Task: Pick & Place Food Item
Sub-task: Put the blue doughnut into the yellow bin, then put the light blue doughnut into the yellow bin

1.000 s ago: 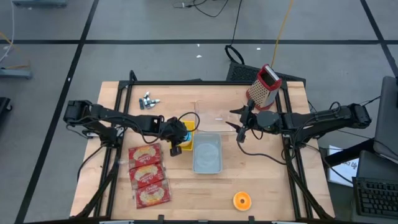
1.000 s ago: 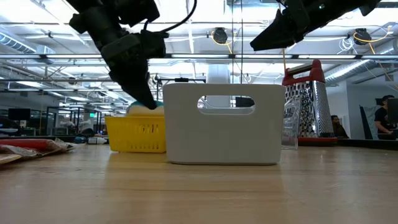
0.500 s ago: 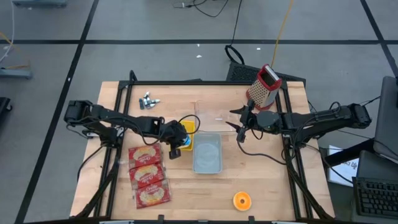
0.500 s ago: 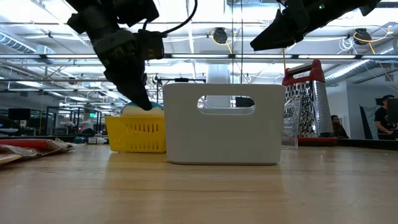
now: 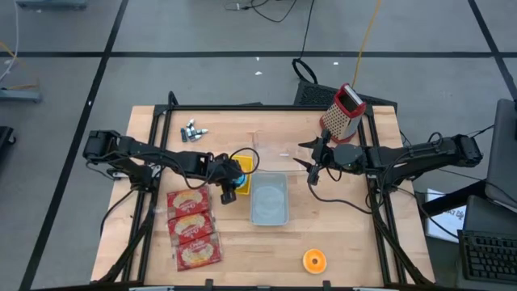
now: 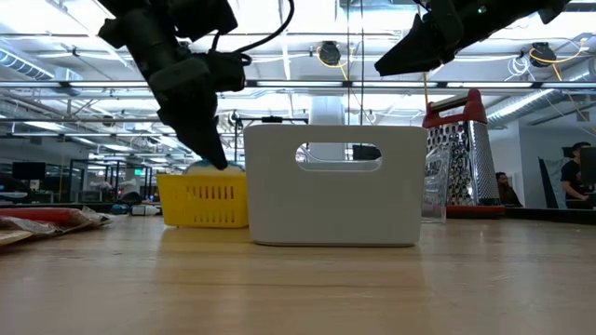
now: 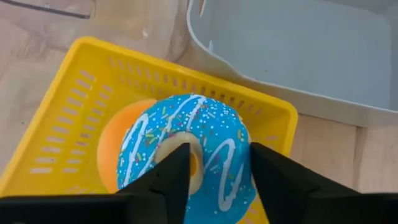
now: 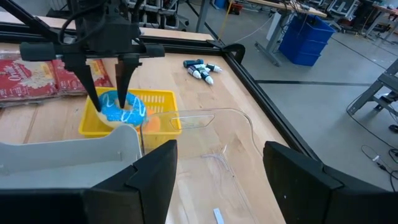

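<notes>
A blue-iced donut [image 7: 186, 127] lies in the yellow basket [image 7: 68, 106], resting on an orange item [image 7: 112, 140]. The basket [image 5: 245, 164] stands against the left side of a grey bin [image 5: 269, 200] at mid-table. My left gripper [image 7: 214, 165] is open and slants down over the donut [image 8: 121, 111]. One finger is at the donut's hole and the other is outside its ring. My right gripper [image 5: 299, 154] hangs open in the air, right of the bin and well above the table, with nothing between its fingers. My left gripper straddles one side of the donut's ring [image 7: 221, 134], coming from above on a slant from the table's left. One finger [image 7: 177, 168] is at the hole and the other [image 7: 267, 171] is outside the rim. Whether either finger touches the icing, I cannot tell.
Three red snack packets [image 5: 192, 226] lie near the front left. A metal grater [image 5: 343, 111] stands at the far right, and small markers [image 5: 194, 131] lie at the far left. An orange roll [image 5: 313, 260] is at the front. A clear plastic piece [image 8: 205, 121] lies behind the bin.
In the low view the blue donut has sunk: its top stood above the basket's rim and now barely shows over it. Both arms have stayed in place.
</notes>
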Controlling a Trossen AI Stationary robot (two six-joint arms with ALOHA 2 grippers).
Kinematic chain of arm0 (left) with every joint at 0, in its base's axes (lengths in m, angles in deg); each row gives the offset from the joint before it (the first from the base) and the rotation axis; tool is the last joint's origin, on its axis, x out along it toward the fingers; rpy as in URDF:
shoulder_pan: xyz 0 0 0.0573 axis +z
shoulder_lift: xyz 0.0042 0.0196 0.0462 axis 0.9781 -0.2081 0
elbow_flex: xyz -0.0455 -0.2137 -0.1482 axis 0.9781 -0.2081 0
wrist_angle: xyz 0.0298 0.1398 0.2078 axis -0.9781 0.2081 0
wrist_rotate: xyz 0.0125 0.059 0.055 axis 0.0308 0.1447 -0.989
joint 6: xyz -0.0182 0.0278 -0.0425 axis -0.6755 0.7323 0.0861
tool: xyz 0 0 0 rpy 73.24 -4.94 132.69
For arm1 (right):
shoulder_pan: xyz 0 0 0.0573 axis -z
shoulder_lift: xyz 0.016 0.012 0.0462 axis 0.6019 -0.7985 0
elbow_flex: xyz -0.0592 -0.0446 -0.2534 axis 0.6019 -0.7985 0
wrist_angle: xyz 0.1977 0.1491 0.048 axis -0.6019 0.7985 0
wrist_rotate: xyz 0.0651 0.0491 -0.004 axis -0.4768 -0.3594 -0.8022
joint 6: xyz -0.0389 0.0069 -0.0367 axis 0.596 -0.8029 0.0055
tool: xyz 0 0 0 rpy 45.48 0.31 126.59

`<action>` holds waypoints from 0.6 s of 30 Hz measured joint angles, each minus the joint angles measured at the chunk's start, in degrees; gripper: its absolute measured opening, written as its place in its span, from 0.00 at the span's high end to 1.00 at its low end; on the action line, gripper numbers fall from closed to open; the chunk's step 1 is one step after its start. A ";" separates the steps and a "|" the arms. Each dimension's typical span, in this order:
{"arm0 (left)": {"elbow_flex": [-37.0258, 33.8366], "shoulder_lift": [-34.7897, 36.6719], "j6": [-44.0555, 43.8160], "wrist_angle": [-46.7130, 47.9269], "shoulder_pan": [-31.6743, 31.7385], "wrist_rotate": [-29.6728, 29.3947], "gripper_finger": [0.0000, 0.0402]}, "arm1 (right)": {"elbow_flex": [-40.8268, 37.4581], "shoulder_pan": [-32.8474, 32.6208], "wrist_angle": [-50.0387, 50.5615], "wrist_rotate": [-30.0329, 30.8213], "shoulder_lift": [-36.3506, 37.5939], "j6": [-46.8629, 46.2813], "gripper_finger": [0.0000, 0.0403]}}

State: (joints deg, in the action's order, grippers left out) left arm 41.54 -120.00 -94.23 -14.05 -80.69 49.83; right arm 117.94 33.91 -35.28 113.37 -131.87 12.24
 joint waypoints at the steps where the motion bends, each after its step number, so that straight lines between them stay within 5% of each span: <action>1: 0.00 0.00 -0.17 0.00 -0.01 0.04 0.55 | 0.00 0.00 0.00 0.00 0.00 0.00 0.44; 14: 0.00 0.58 -1.35 0.06 -0.71 0.41 0.38 | 0.00 -0.02 -0.01 -0.18 0.00 -0.74 0.44; 18: 0.00 3.91 -1.56 -0.27 0.02 0.38 0.37 | 0.00 -0.06 -0.44 -5.25 0.00 -1.28 0.44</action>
State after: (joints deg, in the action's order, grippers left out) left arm 41.54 -116.09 -95.78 -14.32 -80.66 50.21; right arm 117.94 33.85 -35.71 108.12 -131.87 10.96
